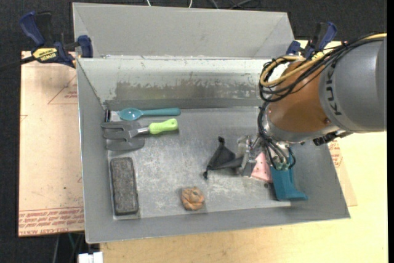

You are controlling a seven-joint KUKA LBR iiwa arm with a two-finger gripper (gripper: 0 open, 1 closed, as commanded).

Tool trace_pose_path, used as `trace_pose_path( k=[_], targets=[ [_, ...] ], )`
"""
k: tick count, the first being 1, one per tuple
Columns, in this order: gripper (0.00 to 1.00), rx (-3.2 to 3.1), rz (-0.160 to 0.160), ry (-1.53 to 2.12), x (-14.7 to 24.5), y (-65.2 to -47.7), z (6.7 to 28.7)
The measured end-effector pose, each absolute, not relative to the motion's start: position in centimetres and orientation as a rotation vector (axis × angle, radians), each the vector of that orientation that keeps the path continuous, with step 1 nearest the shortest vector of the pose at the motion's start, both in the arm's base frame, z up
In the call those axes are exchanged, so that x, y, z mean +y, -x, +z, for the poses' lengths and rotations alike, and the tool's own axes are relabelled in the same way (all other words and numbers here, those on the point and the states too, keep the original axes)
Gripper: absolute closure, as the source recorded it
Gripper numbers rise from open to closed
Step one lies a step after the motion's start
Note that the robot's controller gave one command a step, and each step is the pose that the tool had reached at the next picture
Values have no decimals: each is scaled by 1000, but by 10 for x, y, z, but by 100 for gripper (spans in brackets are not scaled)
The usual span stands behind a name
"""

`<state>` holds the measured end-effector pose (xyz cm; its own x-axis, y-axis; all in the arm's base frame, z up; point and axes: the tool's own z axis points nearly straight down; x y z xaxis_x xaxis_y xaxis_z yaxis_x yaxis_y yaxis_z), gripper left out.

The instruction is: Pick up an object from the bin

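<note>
My gripper (249, 156) is low in the right half of the bin, just under the arm's orange cover. Right against its left side lies a black angular piece (220, 160); I cannot tell whether the two touch. A flat pink piece (262, 168) shows just to the right of the gripper, partly hidden by it. A blue block (287, 185) lies next to that, toward the front right corner. A small brown lump (192, 198) sits near the front wall, left of the gripper.
Along the left side lie a grey rectangular block (123, 185), a grey tool with a green handle (138, 130) and a teal spoon (148, 113). The arm and its cables cover the bin's right rear part.
</note>
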<state>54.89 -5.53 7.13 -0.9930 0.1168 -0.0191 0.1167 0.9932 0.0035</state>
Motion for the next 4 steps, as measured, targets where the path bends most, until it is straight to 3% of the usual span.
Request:
trace_pose_path(
  k=[1,2,3,4],
  targets=[
    [100,3121,4,-218,-49,-547,130],
    [100,3114,1,235,-57,-565,125],
    [100,3100,0,387,-47,-571,105],
    [100,3129,3,-37,-51,-575,166]
  ],
)
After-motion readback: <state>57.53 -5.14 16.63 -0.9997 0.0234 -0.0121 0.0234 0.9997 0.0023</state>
